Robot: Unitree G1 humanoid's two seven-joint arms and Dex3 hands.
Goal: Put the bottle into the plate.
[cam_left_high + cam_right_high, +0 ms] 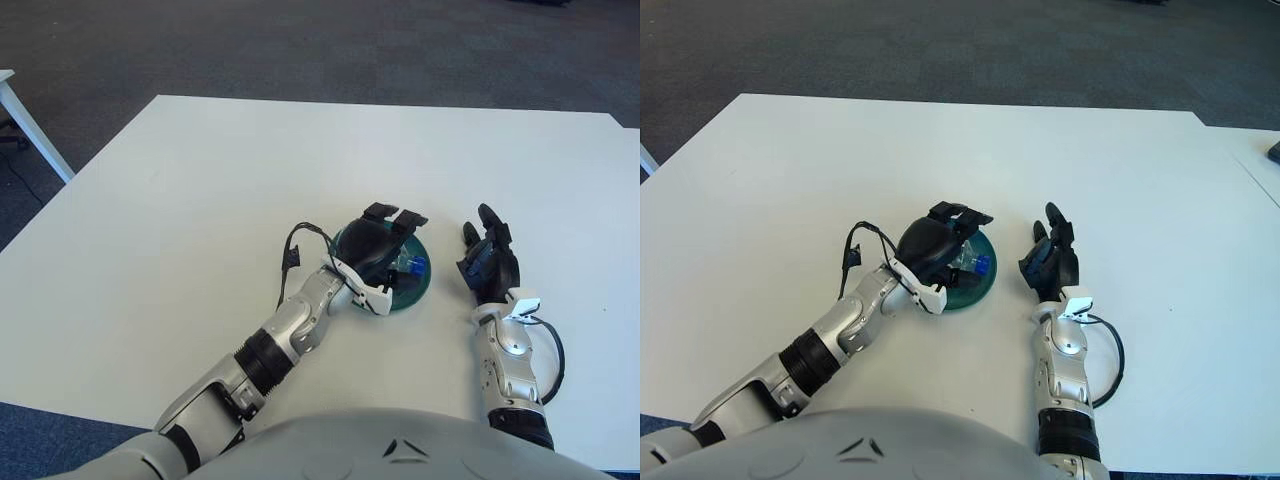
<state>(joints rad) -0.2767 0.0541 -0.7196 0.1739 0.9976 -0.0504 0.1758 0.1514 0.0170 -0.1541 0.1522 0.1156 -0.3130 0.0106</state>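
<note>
Left eye view: the left hand [375, 250] hovers over the green plate [418, 287], which sits on the white counter [200, 180]. Its fingers [395, 215] are spread and raised, gripping nothing. The bottle [408, 266], clear with a blue cap, lies on its side in the plate, partly hidden under the palm. The right hand [487, 262] shows just right of the plate, fingers relaxed and empty; whether it touches the counter I cannot tell.

Right eye view: the same layout from slightly further right. The bottle [975, 264] shows a little more here, its blue cap pointing toward the plate's [978, 285] right rim, the left hand [935, 245] above it with fingers lifted clear. The right hand [1050, 262] stands apart from the plate.

The bottle appears delivered, so the step in hand is the release and retreat. To do it well, I would lift the hand straight up before drawing back, keeping the fingers wide so none catches the bottle or nudges the plate, since a bottle on its side could roll toward the rim.
</note>
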